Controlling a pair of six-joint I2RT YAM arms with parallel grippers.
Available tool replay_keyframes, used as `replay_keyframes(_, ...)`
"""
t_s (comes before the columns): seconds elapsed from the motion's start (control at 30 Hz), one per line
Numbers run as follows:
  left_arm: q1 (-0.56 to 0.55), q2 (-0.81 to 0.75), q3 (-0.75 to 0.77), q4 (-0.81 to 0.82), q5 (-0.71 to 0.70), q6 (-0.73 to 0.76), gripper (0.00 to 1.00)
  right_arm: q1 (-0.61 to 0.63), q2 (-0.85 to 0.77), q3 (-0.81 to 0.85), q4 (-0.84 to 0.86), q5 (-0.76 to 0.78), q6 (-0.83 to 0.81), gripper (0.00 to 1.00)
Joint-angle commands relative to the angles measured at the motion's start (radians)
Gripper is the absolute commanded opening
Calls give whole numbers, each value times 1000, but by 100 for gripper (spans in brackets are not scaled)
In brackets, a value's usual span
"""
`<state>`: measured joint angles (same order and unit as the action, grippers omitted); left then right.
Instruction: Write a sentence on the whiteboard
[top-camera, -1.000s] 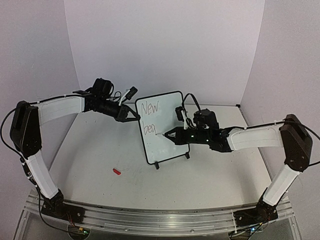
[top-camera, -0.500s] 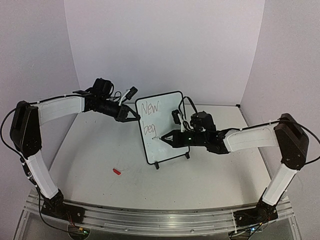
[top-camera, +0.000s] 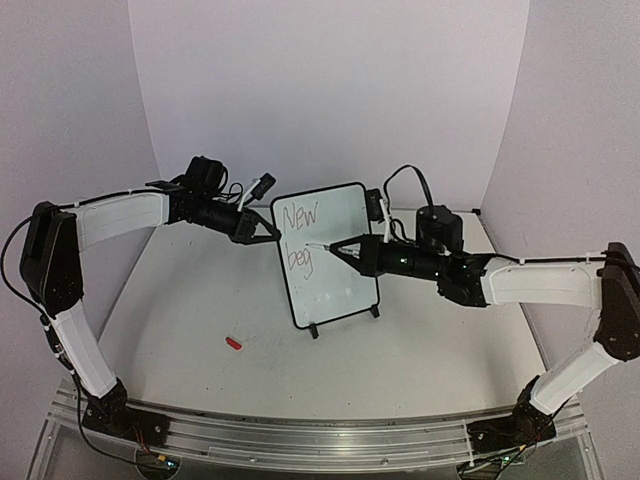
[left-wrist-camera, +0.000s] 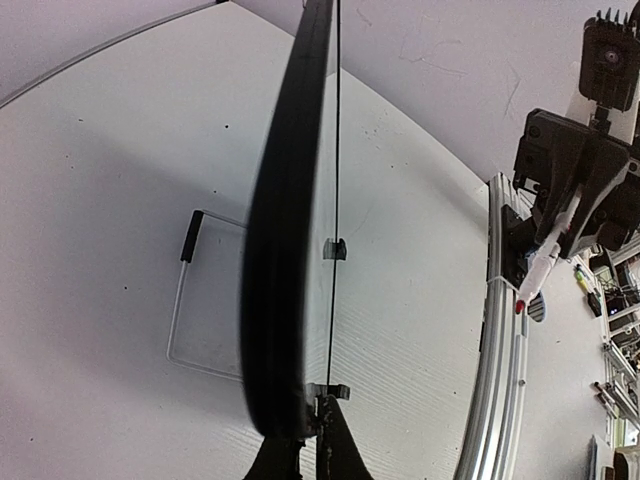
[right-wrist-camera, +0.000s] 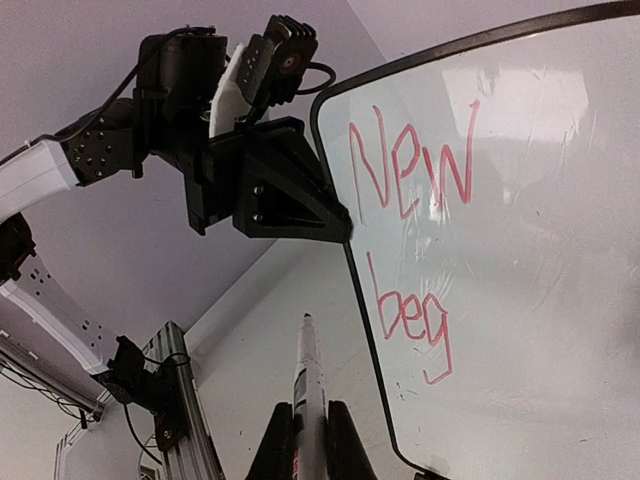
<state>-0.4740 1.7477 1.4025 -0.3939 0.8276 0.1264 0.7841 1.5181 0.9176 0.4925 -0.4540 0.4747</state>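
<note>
White tabletop (top-camera: 200, 330), pale-walled booth | whiteboard (top-camera: 340, 285) stands on its feet at centre, red lettering (top-camera: 300, 216) reading "New" above "beg" | left gripper (top-camera: 270, 229) pinches the board's left edge | right gripper (top-camera: 342, 249) clamps a white marker (right-wrist-camera: 307, 375), red tip well clear of the board's face | small red cap (top-camera: 233, 343) lies near front left.

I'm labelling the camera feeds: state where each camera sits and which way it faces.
Top external: above and behind the arm bases, looking down at the whiteboard; both arms show.
Left wrist: on the left arm, sighting along the whiteboard's edge; left gripper at bottom.
Right wrist: on the right arm, facing the lettering; right gripper holds the marker.
Shared: all three show the whiteboard; both wrists show the marker.
</note>
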Motion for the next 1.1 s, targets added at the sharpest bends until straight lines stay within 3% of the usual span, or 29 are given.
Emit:
replay_keyframes(0.0, -29, -4, 14, -47, -27, 31, 0, -2, -58, -13, -75, 56, -52, 0)
replay_keyframes(0.5, -40, -8, 9, -56, -42, 39, 0, -83, 7, 31, -181, -65, -138, 0)
replay_keyframes(1.07, -43, -1, 12, -64, -47, 45, 0, -87, 133, 141, -177, 0, -134, 0)
